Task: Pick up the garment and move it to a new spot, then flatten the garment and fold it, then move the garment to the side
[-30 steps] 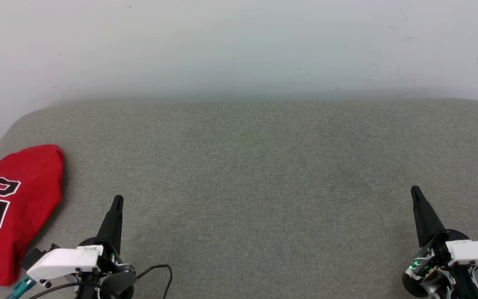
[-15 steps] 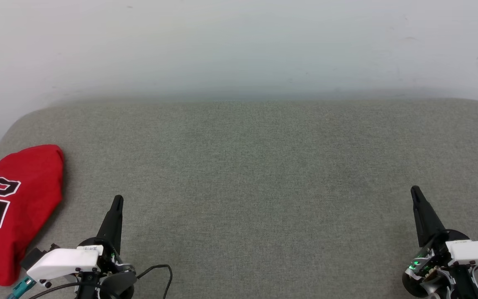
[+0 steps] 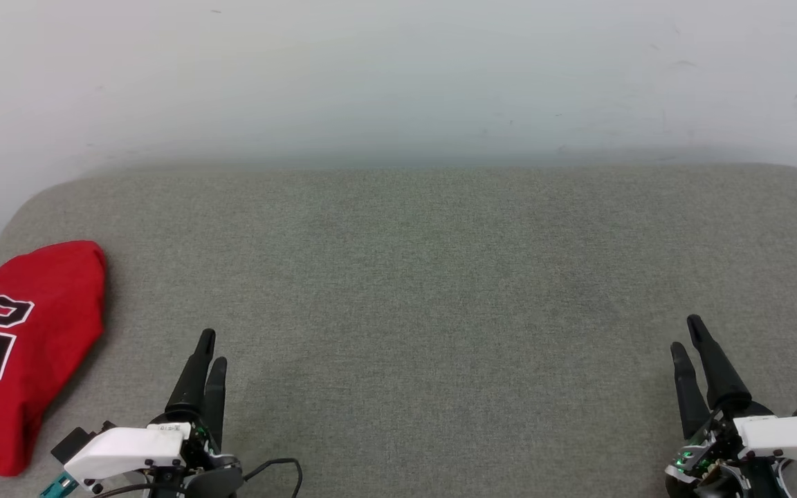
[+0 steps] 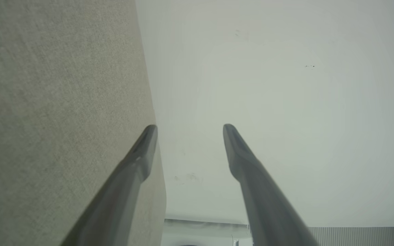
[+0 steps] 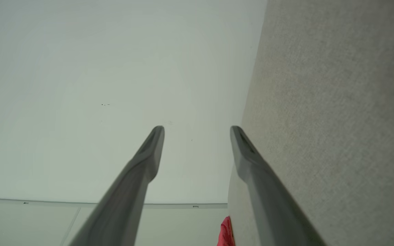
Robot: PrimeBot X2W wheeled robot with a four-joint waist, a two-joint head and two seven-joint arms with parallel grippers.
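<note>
Barely started, I reckon — the garment (image 3: pixel 18 353) sits bunched at the left edge of the cushion (image 3: pixel 440 277), and my left gripper (image 3: pixel 214 348) and right gripper (image 3: pixel 685 333) both hang spread, empty.

Light's soft and even here, bright, shadows faint. Up close my fingers (image 4: pixel 253 191) go blurry in both wrist views; the wall (image 3: pixel 398 69) looks hazy.

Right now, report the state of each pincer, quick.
Left pincer: open, holding nothing.
Right pincer: open, holding nothing.
</note>
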